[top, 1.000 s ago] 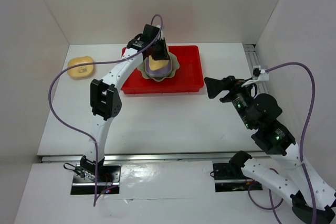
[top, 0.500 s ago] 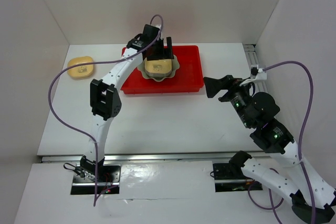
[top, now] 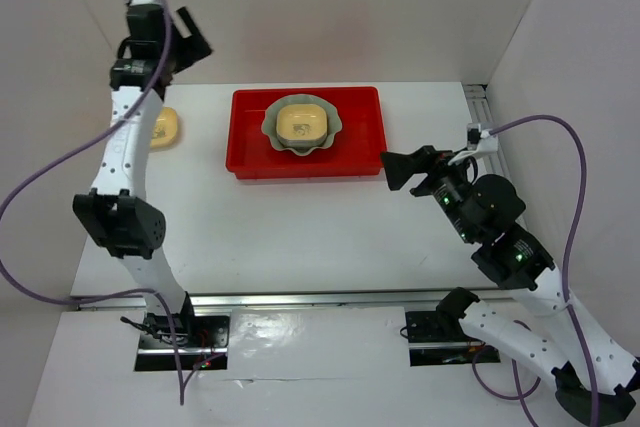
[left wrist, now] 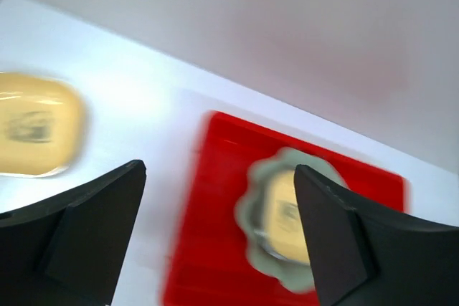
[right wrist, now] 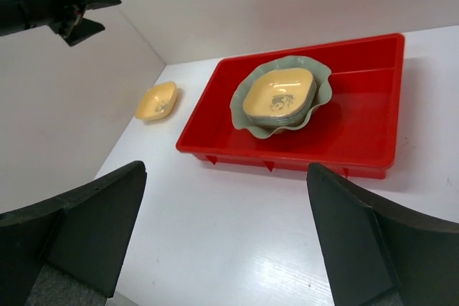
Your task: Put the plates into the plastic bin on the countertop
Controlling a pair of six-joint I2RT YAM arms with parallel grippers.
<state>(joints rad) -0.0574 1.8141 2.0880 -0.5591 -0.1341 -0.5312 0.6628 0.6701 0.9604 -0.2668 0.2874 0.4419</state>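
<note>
Red plastic bin (top: 360, 142), 12 o'clock: green plate (top: 335, 127), nested dish (top: 303, 122). Yellow dish (top: 168, 128), 10 o'clock. Left gripper (left wrist: 219, 170), right gripper (right wrist: 226, 170): spread, empty.

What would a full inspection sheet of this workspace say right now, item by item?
Surface: flat white countertop, no spills seen.
Job's things: shallow red plastic bin holds a pale green scalloped dish with small rounded-square dishes stacked inside, yellowish on top; another small yellow dish sits outside, left of the bin.
Clutter: nothing seen.
Hands: left hand open, high at back left; right hand open, right of the bin; both empty.
Cables: purple cable loops along each arm.
Surroundings: white walls on three sides.
</note>
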